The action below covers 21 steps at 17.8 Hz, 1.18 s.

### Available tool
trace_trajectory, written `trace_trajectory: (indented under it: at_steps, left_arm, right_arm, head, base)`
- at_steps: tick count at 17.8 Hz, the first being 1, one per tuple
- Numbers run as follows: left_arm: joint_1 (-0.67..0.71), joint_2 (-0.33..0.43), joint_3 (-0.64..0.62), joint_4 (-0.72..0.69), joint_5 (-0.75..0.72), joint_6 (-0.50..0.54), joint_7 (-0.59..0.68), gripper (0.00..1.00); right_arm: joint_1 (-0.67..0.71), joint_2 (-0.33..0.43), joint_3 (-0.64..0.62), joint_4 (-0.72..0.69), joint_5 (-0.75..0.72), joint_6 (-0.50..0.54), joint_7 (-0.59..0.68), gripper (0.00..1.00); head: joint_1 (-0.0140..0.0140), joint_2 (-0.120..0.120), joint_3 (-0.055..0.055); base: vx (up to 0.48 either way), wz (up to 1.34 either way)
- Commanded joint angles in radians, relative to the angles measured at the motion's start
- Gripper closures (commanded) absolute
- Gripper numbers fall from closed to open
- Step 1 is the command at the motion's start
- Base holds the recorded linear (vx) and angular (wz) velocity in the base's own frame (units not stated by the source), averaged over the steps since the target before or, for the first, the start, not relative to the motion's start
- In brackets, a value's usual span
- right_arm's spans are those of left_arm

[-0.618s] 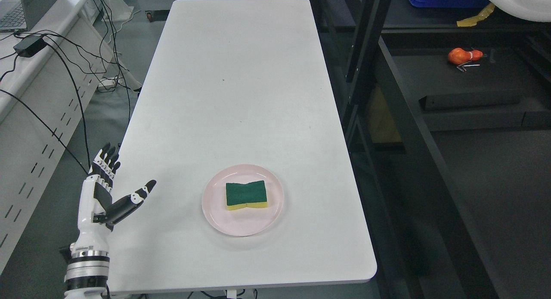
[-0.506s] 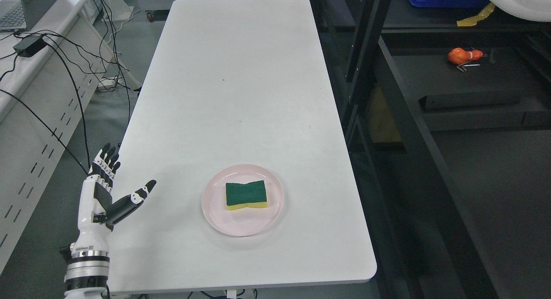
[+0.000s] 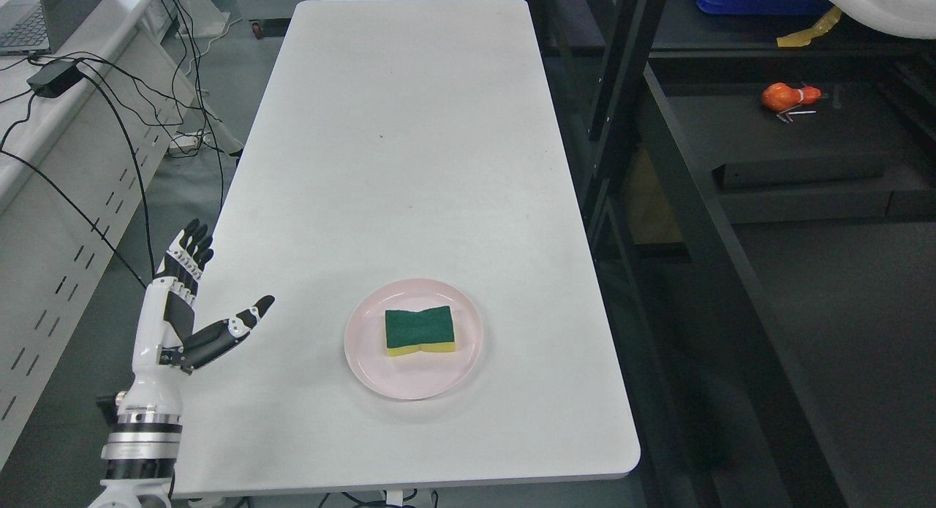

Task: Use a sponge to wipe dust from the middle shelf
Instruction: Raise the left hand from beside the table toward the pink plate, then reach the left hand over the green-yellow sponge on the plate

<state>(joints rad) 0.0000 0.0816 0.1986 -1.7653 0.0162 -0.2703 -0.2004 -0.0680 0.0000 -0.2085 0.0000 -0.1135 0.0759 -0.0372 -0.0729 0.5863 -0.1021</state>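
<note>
The sponge [image 3: 420,332] lies green side up on a pink plate [image 3: 365,362] near the table's [image 3: 395,128] front edge, ready to grab. The left hand [image 3: 175,318], fingers spread and empty, hovers well left.

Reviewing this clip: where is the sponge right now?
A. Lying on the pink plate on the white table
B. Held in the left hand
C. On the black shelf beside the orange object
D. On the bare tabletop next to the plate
A. The sponge, green side up, lies on the pink plate on the white table, while the left hand is off to the side with its fingers spread, holding nothing.
</note>
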Motion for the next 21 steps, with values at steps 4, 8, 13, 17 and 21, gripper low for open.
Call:
trace_trajectory:
  at_steps: [4,8,13,17,21]
  left_arm:
    - [-0.227,0.323,-0.129,0.147,-0.617,-0.32,-0.082,0.06]
    - [-0.385,0.403,-0.275,0.149,-0.87,-0.447,-0.189,0.09]
    - [-0.459,0.471,-0.427,0.135,-0.964,-0.484,-0.307,0.11]
    - [-0.494,0.448,-0.511,0.136,-1.018,-0.484,-0.333,0.12]
    - [-0.499,0.399,-0.559,0.139,-1.079,-0.484,-0.333,0.13]
  right_arm:
    - [0.0,-0.017,0.0,-0.017,0.0,0.001,0.0,0.0]
    - [0.0,-0.017,0.0,-0.017,0.0,0.001,0.0,0.0]
    - [0.0,-0.017,0.001,-0.017,0.0,0.001,0.0,0.0]
    - [0.0,-0.017,0.0,-0.017,0.0,0.001,0.0,0.0]
    - [0.0,-0.017,0.0,-0.017,0.0,0.001,0.0,0.0]
  head:
    - [0.0,0.0,0.0]
    - [0.0,0.0,0.0]
    - [0.0,0.0,0.0]
    - [0.0,0.0,0.0]
    - [0.0,0.0,0.0]
  base:
    - [-0.012,0.01]
    - [-0.001,-0.01]
    - [-0.018,-0.03]
    - [-0.021,-0.06]
    - [-0.007,-0.02]
